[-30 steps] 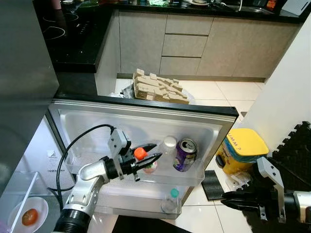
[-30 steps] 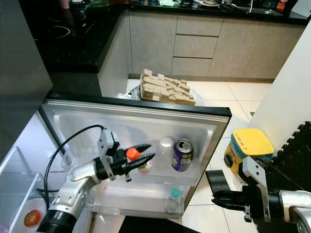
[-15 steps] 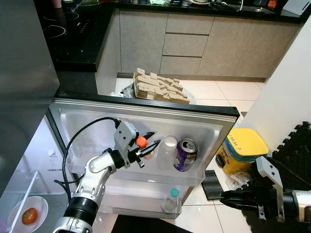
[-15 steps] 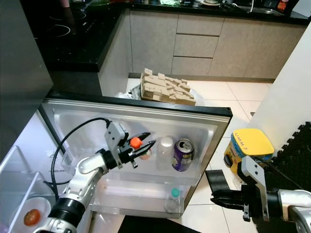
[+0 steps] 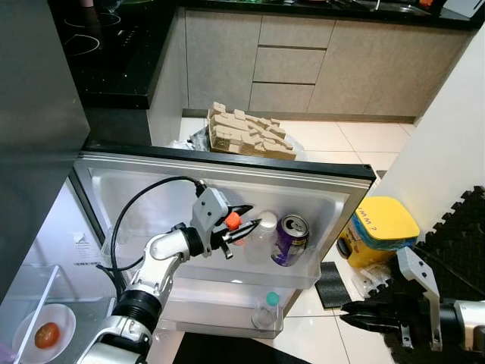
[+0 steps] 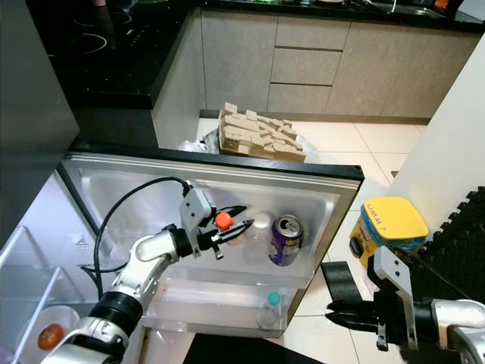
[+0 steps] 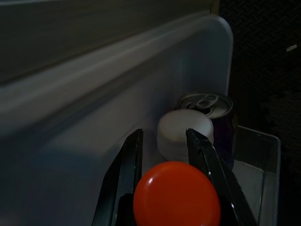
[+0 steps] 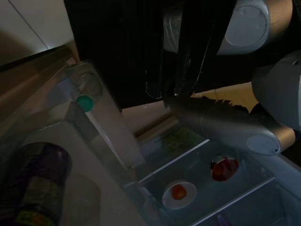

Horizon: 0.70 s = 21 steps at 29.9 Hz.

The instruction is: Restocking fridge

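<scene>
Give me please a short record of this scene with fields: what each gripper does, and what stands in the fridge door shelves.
left gripper: shut on orange-capped bottle, held over the upper door shelf
right gripper: low beside the fridge door, idle
upper door shelf: white-capped bottle, then purple can, side by side
lower door shelf: green-capped bottle
fridge interior: plate with a tomato

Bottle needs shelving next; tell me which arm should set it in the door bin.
Left. Its tool already grips the orange-capped bottle over the door bin, beside the white-capped bottle. The right tool hangs low, away from the door.
</scene>
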Motion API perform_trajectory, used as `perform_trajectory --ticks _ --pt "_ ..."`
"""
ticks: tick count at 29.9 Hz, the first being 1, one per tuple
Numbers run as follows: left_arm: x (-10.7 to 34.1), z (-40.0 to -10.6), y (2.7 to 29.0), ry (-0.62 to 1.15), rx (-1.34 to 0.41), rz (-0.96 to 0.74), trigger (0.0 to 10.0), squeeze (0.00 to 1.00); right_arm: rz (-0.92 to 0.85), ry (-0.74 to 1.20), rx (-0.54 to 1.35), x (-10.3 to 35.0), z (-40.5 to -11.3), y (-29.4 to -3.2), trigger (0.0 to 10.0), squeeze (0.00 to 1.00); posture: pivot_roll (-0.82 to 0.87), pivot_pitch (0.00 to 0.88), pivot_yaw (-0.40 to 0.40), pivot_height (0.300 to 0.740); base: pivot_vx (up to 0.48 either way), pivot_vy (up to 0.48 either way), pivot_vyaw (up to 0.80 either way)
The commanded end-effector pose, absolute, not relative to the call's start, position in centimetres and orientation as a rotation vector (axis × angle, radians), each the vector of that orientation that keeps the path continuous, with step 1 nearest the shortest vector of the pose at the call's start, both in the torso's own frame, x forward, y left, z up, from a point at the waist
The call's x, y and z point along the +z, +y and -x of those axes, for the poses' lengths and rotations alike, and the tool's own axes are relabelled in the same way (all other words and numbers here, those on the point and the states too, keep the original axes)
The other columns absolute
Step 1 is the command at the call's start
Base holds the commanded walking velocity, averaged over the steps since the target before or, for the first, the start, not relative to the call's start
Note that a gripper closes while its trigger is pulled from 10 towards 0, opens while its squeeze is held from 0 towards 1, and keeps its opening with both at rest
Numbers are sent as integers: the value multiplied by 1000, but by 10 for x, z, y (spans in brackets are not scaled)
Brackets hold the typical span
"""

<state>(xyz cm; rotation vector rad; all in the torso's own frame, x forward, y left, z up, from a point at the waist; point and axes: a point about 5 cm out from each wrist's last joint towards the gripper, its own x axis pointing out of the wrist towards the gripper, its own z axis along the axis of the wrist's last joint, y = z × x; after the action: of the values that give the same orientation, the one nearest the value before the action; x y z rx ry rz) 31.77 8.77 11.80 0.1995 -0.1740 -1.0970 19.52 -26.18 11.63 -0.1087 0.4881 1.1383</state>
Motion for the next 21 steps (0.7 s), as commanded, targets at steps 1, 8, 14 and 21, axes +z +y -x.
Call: perform_trajectory --ticks 1,8,14,21 --pt "116 -319 90 -161 -1108 -220 10000 0 97 480 1137 118 -194 -260 10000 0 -28 54 -52 740 0 0 0" --pt "118 -331 103 -137 -1065 -258 10000 0 87 479 1139 119 -188 -258 10000 0 -43 76 -43 740 0 0 0" --pt "117 -334 107 -124 -1048 -268 10000 0 84 480 1137 120 -185 -258 10000 0 -46 86 -42 740 0 0 0" --pt "117 -337 110 -113 -1030 -288 10000 0 82 481 1137 121 -183 -258 10000 0 -52 96 -38 740 0 0 0"
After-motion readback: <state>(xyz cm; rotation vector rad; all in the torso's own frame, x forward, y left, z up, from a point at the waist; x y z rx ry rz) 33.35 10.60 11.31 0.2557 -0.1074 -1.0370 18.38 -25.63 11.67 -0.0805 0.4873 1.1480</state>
